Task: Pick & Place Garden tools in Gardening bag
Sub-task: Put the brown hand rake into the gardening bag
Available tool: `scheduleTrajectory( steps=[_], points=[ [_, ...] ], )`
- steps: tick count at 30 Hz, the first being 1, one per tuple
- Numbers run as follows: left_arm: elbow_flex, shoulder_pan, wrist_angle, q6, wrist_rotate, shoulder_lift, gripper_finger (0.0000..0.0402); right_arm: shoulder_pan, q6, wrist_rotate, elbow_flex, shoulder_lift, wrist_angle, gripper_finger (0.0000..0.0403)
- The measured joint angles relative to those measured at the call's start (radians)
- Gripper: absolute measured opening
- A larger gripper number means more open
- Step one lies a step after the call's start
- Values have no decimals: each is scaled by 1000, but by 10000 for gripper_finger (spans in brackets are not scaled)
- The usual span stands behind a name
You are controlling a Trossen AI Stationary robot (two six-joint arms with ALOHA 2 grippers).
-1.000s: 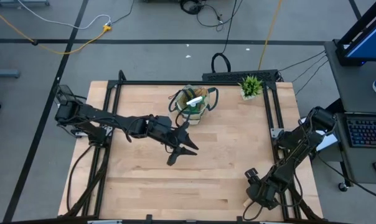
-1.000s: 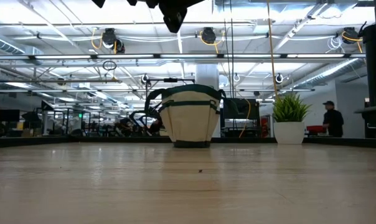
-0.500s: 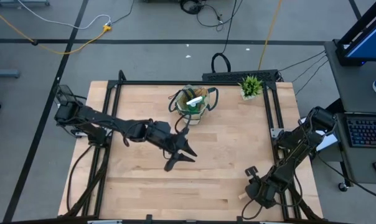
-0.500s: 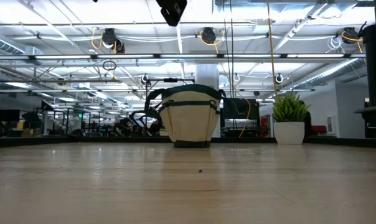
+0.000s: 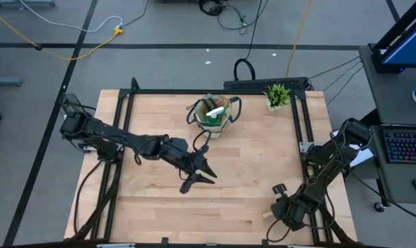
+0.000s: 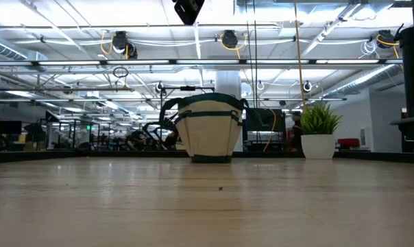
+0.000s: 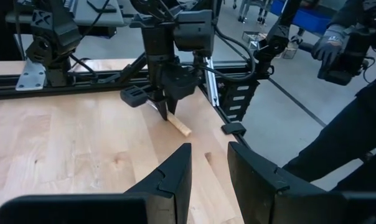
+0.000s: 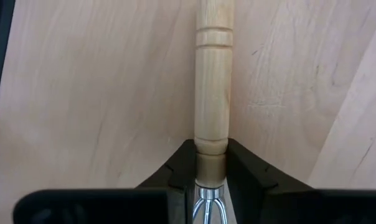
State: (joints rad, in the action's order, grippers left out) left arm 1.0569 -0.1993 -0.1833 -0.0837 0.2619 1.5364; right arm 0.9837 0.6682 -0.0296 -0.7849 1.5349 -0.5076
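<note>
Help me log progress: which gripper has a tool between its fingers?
The right gripper, at the table's near right corner, pinches the wooden handle; the left gripper holds nothing.

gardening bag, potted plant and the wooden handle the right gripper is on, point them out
gardening bag (image 5: 213,114), high view, beige rim
potted plant (image 5: 277,94), high view, green leaves
wooden handle (image 8: 213,81), right wrist view, mid shaft

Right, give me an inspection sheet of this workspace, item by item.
Surface: pale wooden table, black frame.
Job's things: round beige fabric bag at far edge, green and white items inside; wooden tool handle lying flat at near right corner.
Clutter: small potted green plant, far right corner.
Grippers: left gripper mid-table, empty; right gripper shut on the handle.
Cables: black loop behind table.
Surroundings: person's gloved hand.
</note>
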Motion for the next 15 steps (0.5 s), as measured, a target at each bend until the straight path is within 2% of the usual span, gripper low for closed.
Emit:
scheduleTrajectory(
  steps=[8, 15],
  points=[
    [0, -6, 0, 4, 0, 0, 108, -24, 31, 13, -23, -7, -1, 56],
    [0, -6, 3, -4, 0, 0, 108, -61, 28, 8, -70, -73, 3, 57]
  ],
)
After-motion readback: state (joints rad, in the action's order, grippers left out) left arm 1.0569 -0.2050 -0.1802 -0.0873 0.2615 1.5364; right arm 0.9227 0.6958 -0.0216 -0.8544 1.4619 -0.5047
